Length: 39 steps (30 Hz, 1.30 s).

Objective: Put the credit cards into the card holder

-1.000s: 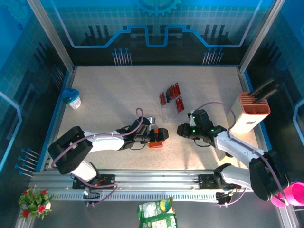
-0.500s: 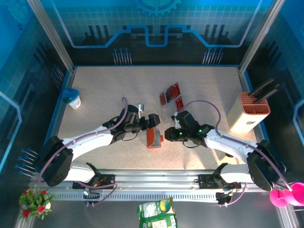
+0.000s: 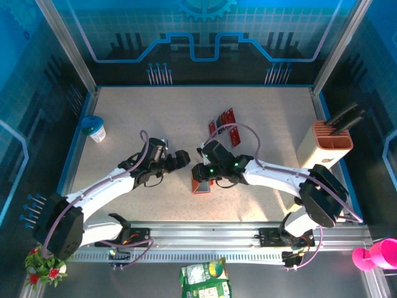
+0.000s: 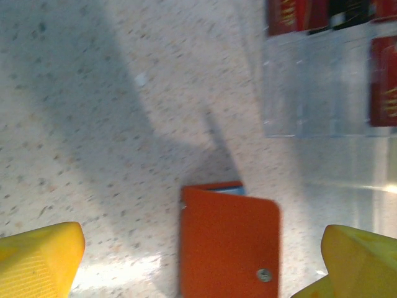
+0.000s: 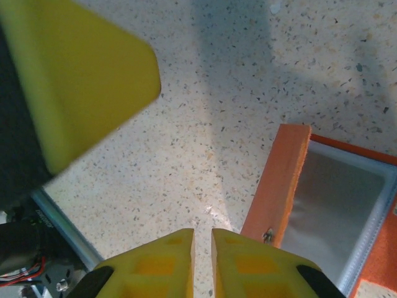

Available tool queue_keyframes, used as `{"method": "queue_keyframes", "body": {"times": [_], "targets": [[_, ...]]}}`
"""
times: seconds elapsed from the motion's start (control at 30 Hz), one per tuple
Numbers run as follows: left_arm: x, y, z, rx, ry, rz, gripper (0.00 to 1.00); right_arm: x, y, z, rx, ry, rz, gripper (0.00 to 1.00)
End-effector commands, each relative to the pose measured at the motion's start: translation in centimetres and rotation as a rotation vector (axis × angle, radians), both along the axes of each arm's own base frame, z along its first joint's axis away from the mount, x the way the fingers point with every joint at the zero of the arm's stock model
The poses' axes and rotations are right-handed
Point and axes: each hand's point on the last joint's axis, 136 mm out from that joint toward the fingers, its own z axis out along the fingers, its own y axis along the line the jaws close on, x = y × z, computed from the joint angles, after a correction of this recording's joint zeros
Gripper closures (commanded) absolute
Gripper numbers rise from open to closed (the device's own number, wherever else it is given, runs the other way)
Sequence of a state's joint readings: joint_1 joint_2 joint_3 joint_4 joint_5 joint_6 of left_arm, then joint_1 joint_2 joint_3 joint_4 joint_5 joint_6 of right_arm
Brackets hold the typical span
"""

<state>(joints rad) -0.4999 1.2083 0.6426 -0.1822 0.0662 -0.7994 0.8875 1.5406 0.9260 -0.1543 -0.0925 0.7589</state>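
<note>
Card holder (image 4: pixel 229 239) orange, rounded corners, metal snap, grey-blue lining, left claw (image 3: pixel 181 159) spread wide, right claw (image 5: pixel 201 245) nearly closed

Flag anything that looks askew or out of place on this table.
The orange rectangular card holder sits half open, one flap raised off the speckled table. Farther back, the small red and black cards lie fanned at uneven angles.

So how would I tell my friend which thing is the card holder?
Find the speckled table, then look near the middle of its front edge. The card holder lies there, a small orange-red case with a round snap. The credit cards farther back are smaller, thinner, red or black, and the tall salmon box stands away on the right.
</note>
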Motion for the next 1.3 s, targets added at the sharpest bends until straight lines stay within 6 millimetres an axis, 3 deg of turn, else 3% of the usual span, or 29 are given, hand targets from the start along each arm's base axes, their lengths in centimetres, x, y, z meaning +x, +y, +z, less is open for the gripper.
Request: {"method": "queue_keyframes", "body": {"times": [0.0, 0.23, 0.53, 0.87, 1.27], "targets": [[-1.1, 1.3, -2.2, 0.097, 0.054, -0.026, 0.01, 0.1, -0.2, -1.2, -0.041, 0.001, 0.001, 0.86], [-1.2, 0.8, -2.7, 0.124, 0.068, -0.097, 0.01, -0.3, -3.5, -4.1, -0.078, 0.044, -0.073, 0.91], [-1.5, -1.3, -3.4, 0.134, 0.083, -0.192, 0.01, -1.2, -4.6, -7.5, -0.098, 0.109, -0.095, 0.94], [-2.6, -3.5, -5.2, 0.176, 0.094, -0.271, 0.01, -1.5, -4.9, -8.3, -0.097, 0.126, -0.108, 0.96], [-3.6, -4.3, -7.3, 0.207, 0.107, -0.307, 0.01, -1.7, -5.1, -8.3, -0.092, 0.129, -0.113, 0.97]]}}
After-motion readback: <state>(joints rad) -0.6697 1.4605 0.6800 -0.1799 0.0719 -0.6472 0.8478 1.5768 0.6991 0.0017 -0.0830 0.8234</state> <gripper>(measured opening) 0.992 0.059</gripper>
